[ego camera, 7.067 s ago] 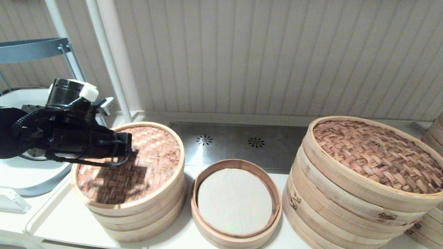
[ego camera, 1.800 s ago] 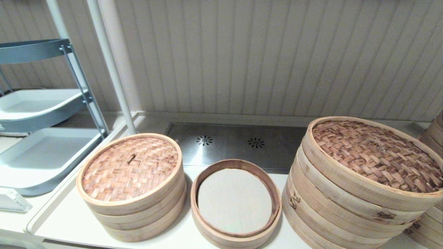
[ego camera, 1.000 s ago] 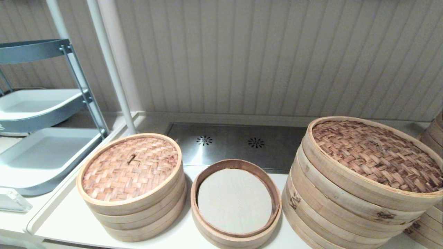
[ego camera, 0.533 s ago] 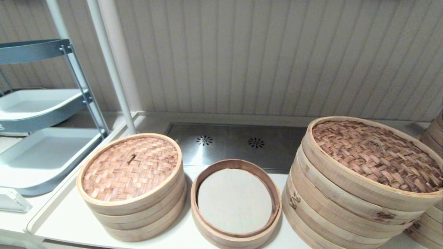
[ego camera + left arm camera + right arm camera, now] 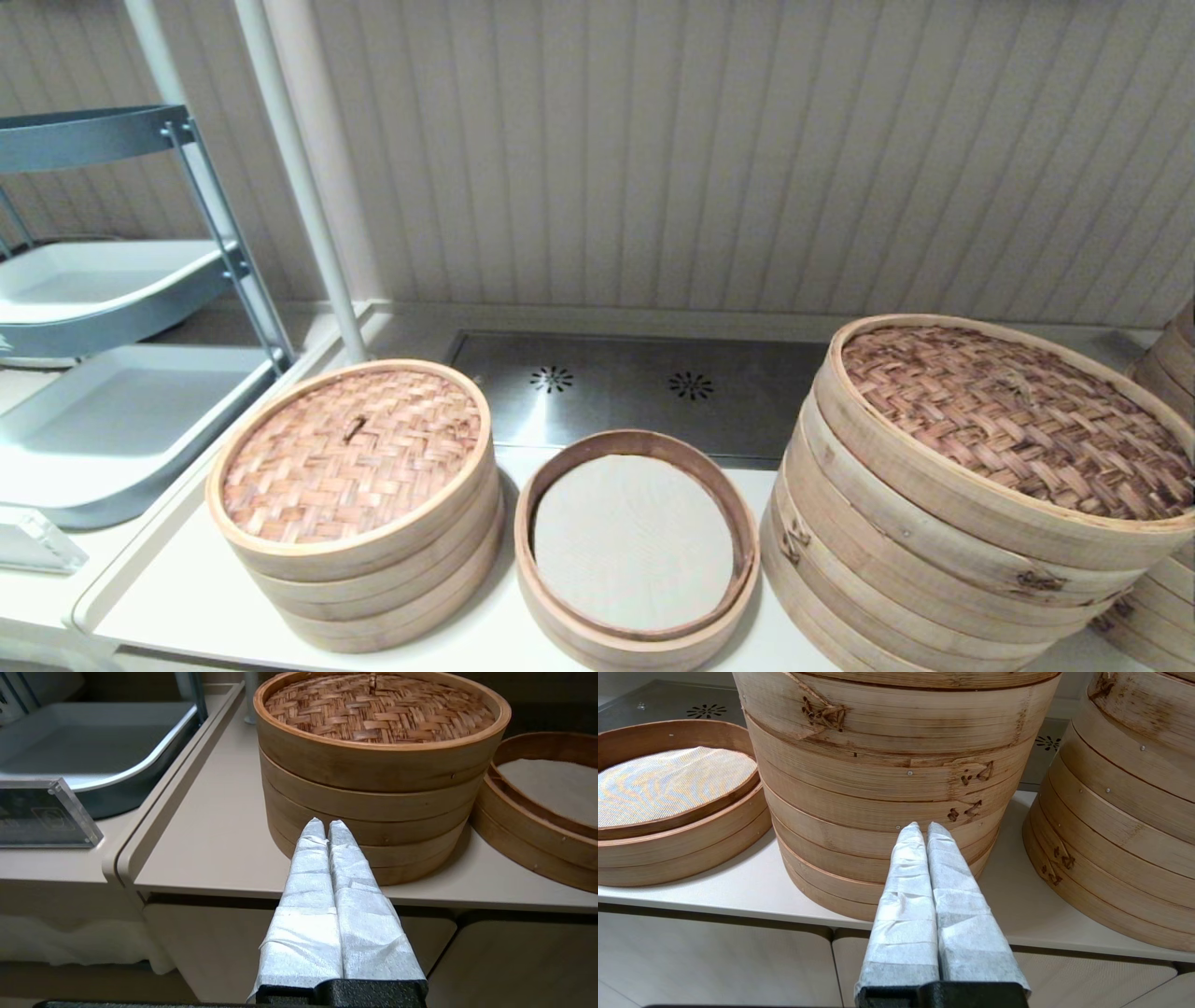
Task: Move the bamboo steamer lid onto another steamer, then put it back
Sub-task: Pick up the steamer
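Note:
The bamboo steamer lid (image 5: 353,453) (image 5: 378,707), reddish-brown weave with a tiny centre loop, sits flat on the small three-ring steamer stack (image 5: 373,588) (image 5: 369,812) at the left of the counter; the stack's liner is hidden under it. The lower small basket (image 5: 635,437) (image 5: 682,844) with a dark-brown inner rim lies uncovered beside it, showing a cream liner. Neither arm appears in the head view. My left gripper (image 5: 326,823) is shut and empty, off the counter's front edge facing the stack. My right gripper (image 5: 923,826) is shut and empty, facing the large stack.
A very large tall steamer stack (image 5: 934,560) (image 5: 878,779) with a big woven lid (image 5: 1008,420) stands at the right, another large stack (image 5: 1134,812) beyond it. Grey shelf trays (image 5: 112,429) and a clear sign holder (image 5: 42,816) are at the left. A steel panel (image 5: 653,392) lies behind.
Seven seconds ago my left arm hung over the lid on the left stack; it has since pulled out of the head view. Nothing in the head view has moved in the last two seconds.

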Available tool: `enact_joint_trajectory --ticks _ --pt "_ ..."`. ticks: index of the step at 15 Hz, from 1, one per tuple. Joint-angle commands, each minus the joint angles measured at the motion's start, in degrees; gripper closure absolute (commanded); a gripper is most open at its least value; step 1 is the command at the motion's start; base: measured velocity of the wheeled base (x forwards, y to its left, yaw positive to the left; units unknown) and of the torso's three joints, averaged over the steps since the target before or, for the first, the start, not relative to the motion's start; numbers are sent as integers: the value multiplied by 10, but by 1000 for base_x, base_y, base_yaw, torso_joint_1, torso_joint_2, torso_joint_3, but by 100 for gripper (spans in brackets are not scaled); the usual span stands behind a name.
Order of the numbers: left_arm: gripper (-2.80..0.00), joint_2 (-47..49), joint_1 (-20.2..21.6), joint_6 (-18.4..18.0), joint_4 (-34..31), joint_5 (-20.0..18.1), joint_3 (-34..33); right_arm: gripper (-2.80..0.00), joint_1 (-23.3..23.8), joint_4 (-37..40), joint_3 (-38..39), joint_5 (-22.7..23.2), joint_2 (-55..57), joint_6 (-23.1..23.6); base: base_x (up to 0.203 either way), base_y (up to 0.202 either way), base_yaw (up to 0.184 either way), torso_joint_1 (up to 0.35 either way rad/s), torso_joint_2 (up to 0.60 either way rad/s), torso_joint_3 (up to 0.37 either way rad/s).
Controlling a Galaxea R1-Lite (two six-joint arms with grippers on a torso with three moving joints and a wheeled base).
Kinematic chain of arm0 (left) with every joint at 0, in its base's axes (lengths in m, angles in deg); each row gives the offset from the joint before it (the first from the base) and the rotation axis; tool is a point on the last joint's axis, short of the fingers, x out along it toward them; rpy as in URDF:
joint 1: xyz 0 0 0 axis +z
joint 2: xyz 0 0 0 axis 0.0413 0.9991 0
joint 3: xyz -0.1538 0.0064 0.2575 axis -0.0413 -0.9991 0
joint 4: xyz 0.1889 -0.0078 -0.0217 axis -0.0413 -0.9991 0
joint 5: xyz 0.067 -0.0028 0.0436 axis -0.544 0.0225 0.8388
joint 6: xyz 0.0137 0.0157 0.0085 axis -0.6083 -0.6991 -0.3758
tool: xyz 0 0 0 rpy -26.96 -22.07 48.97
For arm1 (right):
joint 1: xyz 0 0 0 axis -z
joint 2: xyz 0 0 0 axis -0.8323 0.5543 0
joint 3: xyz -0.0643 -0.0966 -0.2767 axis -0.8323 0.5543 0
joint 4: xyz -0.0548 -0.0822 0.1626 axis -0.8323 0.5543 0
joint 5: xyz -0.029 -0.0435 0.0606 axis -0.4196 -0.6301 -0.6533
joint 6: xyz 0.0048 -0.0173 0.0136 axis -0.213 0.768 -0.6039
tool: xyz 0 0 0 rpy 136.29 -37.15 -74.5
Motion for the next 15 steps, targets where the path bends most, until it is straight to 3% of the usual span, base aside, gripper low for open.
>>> enact_joint_trajectory --ticks 1,4,10,15 --pt "0 46 0 0 -9 -4 64 0 0 0 1 0 0 1 0 0 0 0 0 0" --pt "0 169 -3 2 -29 -26 167 0 0 0 0 0 0 1 0 0 0 0 0 0" --pt "0 513 -4 9 -47 -99 350 0 0 0 1 0 1 1 0 0 0 0 0 0" --pt "0 693 -5 7 -107 -148 494 0 0 0 0 0 1 1 0 0 0 0 0 0"
